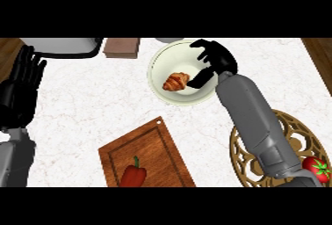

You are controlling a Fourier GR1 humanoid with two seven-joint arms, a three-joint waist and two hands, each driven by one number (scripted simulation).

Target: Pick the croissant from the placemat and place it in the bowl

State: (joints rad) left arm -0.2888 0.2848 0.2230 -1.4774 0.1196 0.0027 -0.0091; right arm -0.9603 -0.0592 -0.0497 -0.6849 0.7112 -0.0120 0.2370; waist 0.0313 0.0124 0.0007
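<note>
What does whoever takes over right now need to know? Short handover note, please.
Right robot hand: open over the bowl, thumb close beside the croissant; contact unclear.
Left robot hand: open, resting at the left edge.
Croissant lies inside the bowl; the placemat at lower right carries a tomato.
Done: pick and place.
Left: probably just draw the right robot hand clear.

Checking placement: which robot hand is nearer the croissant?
Right. The right robot hand is over the bowl, just right of the croissant; the left robot hand rests at the far-left edge.
</note>
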